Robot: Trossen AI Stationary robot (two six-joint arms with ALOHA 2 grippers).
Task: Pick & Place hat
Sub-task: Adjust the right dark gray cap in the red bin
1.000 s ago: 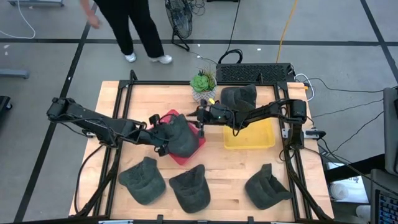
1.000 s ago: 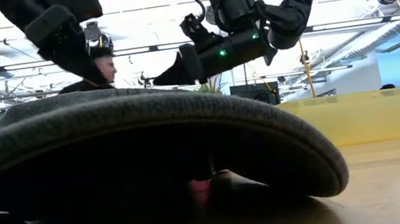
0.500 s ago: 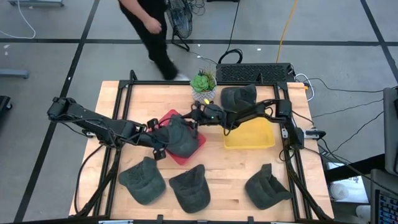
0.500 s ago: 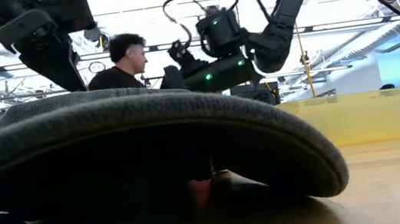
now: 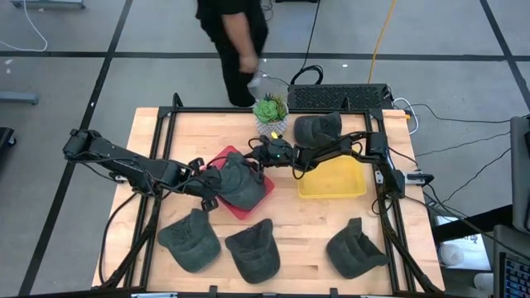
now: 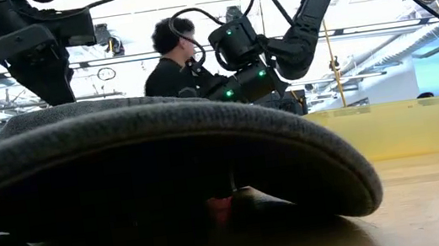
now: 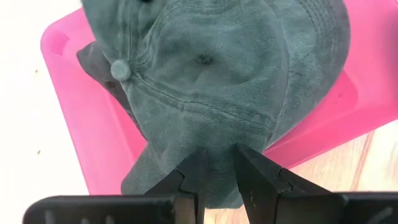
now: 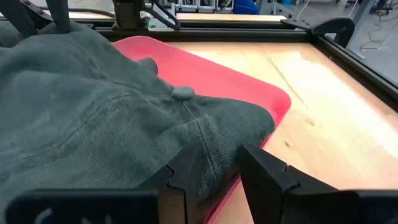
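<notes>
One hat (image 5: 241,180) lies on the pink tray (image 5: 258,204) mid-desk, both end effectors at it. The left end effector (image 7: 216,163) is slightly open at its edge; the right end effector (image 8: 208,167) stands slightly apart around a fold. Three hats (image 5: 190,239) wait along the desk's near edge.

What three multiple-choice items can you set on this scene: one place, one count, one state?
1. The hat between the arms lies: A in a yellow tray; B on the pink tray; C on the floor.
2. Hats on the table: A three; B five; C seven.
3. The right tool is: A open; B shut on a plant; C out of view.
Key: B, pink shows around the hat; B, one on the tray, one at the back, three in front; A, its fingers stand apart astride the hat's fabric.
</notes>
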